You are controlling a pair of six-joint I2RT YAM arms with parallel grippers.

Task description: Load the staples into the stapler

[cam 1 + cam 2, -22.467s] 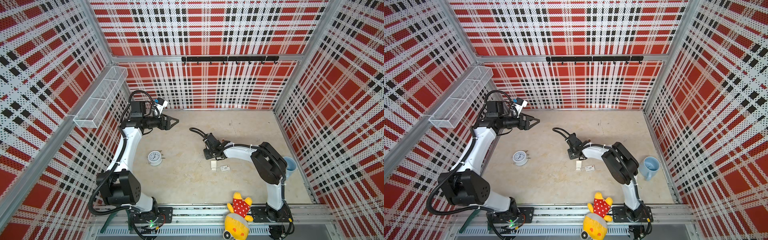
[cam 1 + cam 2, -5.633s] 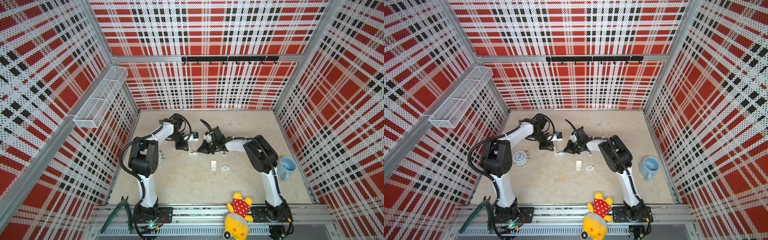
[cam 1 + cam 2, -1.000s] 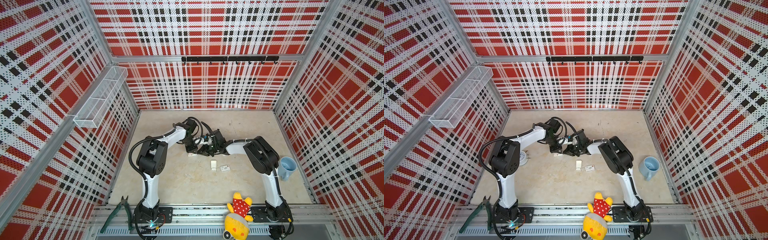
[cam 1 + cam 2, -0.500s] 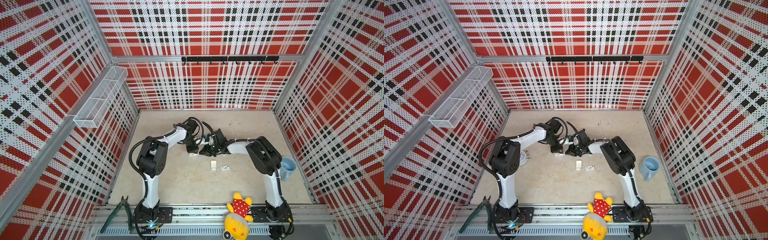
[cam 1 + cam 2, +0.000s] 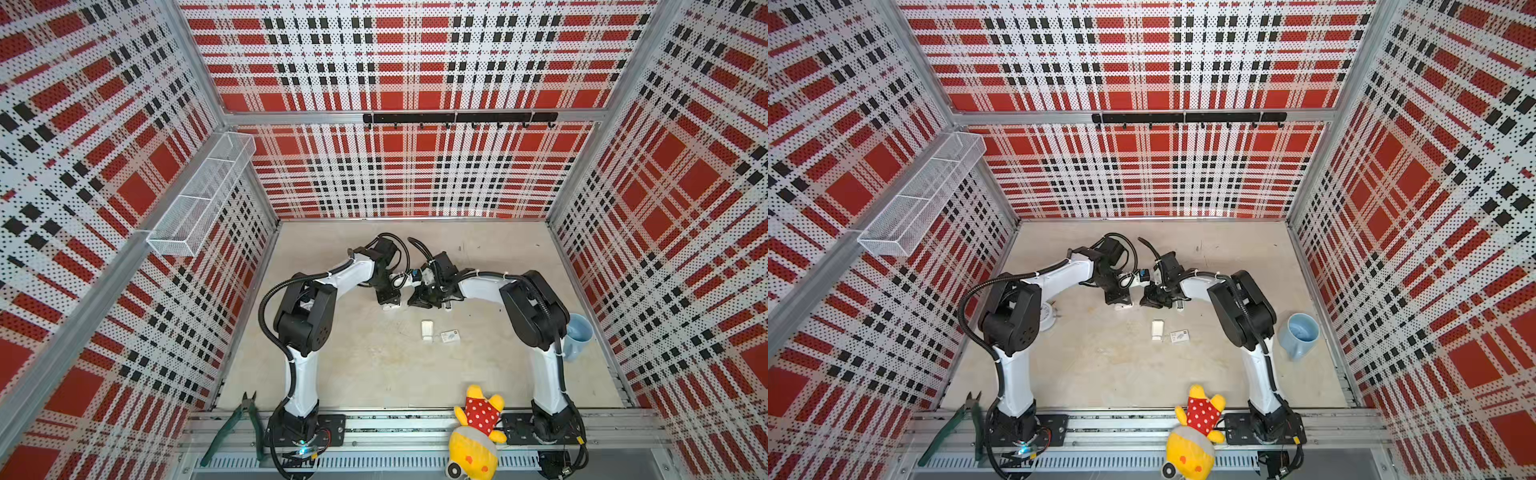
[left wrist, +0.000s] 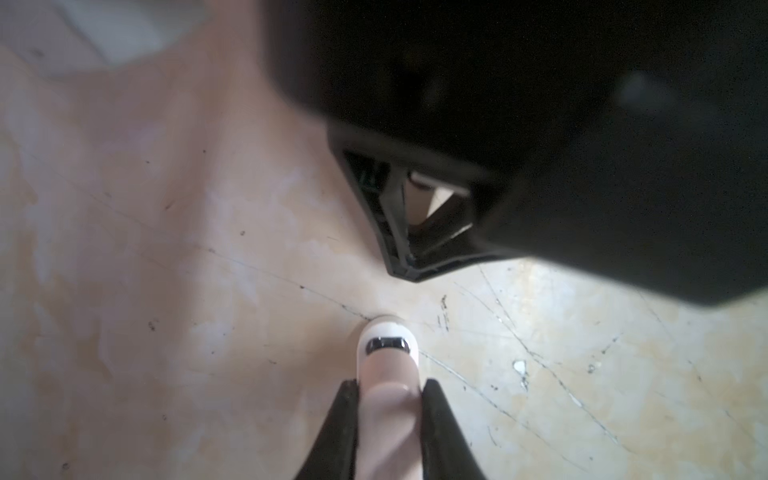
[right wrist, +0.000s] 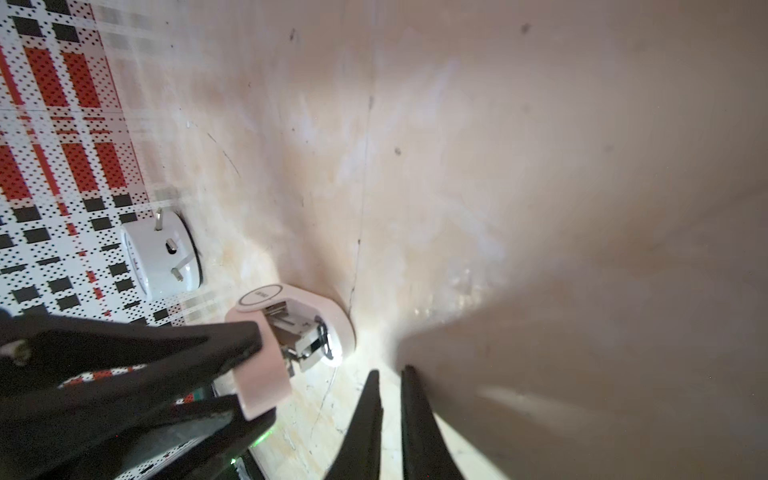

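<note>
The pink stapler (image 7: 332, 316) lies hinged open on the floor, with its metal channel (image 7: 305, 345) bare. My left gripper (image 6: 388, 384) is shut on the stapler's pink upper arm (image 6: 388, 353), and its black fingers (image 7: 166, 345) also show in the right wrist view. My right gripper (image 7: 390, 372) hovers just beside the open stapler. Its fingers stand a narrow slit apart with nothing between them. In both top views the two grippers (image 5: 388, 301) (image 5: 1147, 300) meet mid-floor. I cannot make out any staples. A small white card box (image 5: 450, 336) lies nearer the front.
A small white tray (image 5: 427, 330) lies next to the card box. A white alarm clock (image 5: 1047, 316) sits near the left arm. A blue mug (image 5: 577, 334) stands at the right wall. Plush toy (image 5: 478, 424) and green pliers (image 5: 245, 419) rest on the front rail.
My right gripper's fingers have drawn together, and its wrist has shifted a little beside the stapler. The left gripper has come down and closed on the stapler.
</note>
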